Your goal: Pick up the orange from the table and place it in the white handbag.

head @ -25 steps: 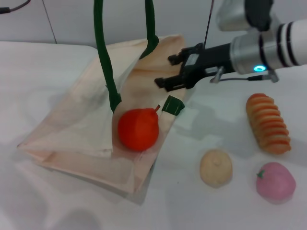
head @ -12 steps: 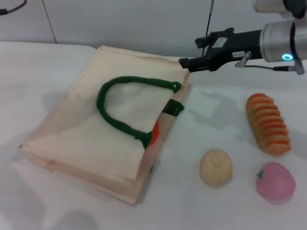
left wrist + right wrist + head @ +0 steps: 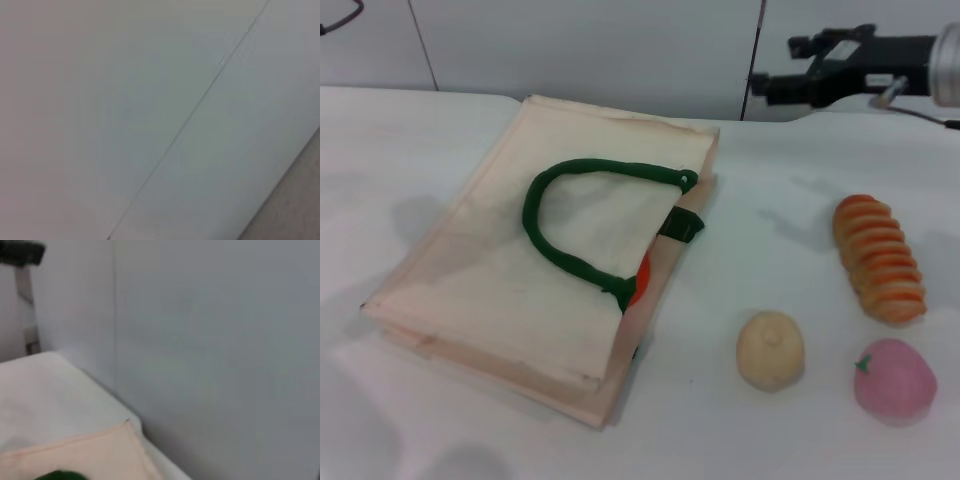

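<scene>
The white handbag (image 3: 530, 260) lies flat on the table (image 3: 760, 220), its dark green handle (image 3: 570, 215) lying across its top. The orange (image 3: 642, 279) is inside the bag; only a small red-orange sliver shows at the bag's opening, beside the handle's base. My right gripper (image 3: 782, 68) is open and empty, raised above the table's back right, well clear of the bag. The right wrist view shows a corner of the bag (image 3: 100, 450) and a bit of the green handle (image 3: 55, 475). My left gripper is out of view; the left wrist view shows only wall.
A ridged orange-and-cream loaf (image 3: 878, 258) lies at the right. A cream round item (image 3: 770, 350) and a pink round fruit (image 3: 894, 380) sit at the front right. A wall stands behind the table.
The raised handle dropped and the bag flattened over the orange, which was in full view inside it. My right gripper drew back up and to the right, away from the bag.
</scene>
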`<state>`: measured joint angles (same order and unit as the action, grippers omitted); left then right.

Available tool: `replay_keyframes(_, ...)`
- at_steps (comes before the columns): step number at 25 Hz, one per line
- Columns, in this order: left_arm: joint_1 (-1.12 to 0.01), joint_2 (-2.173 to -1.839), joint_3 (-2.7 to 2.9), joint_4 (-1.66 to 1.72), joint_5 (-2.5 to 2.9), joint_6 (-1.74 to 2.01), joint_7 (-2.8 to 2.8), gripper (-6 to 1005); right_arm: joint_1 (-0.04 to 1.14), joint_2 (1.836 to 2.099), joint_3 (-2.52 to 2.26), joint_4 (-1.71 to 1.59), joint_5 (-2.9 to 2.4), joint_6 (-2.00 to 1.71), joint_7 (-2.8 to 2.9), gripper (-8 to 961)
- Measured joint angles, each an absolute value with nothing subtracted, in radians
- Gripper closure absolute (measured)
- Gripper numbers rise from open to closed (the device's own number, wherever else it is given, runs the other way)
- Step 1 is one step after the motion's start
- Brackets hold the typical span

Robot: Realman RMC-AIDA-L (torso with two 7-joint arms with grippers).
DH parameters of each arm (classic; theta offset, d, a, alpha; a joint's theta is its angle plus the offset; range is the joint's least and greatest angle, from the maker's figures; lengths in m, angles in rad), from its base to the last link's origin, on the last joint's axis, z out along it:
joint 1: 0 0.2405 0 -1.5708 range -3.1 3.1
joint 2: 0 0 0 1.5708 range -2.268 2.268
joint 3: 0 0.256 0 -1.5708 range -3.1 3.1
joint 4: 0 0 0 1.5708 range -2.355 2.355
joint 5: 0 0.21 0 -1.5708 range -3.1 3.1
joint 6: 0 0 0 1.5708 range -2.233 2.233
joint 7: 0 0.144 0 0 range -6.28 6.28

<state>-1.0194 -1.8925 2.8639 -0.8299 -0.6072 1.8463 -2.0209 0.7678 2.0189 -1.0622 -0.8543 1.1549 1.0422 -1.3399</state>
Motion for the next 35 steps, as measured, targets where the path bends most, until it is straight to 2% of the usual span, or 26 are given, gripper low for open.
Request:
replay_keyframes(7,-0.982,-1.915,2.864,-0.829,-0.651,1.816,-1.954,349,0.711,2.021,-0.986,-0.882,1.246,1.033,-1.394,173)
replay_keyframes(13,-0.94,-1.96,2.862,-0.803,-0.748,1.759,-1.814,349,0.631,2.023,-0.906,-0.845,1.51,1.034,-1.583,173)
replay_keyframes(19,-0.868,-2.024,2.861,-0.789,-0.925,1.698,-1.595,349,0.596,2.023,-0.862,-0.75,1.704,1.041,-1.78,174)
replay_keyframes(35,-0.759,-2.034,2.852,-0.461,-1.103,1.445,-1.06,349,0.583,2.024,-0.826,-0.371,2.182,1.132,-2.434,175)
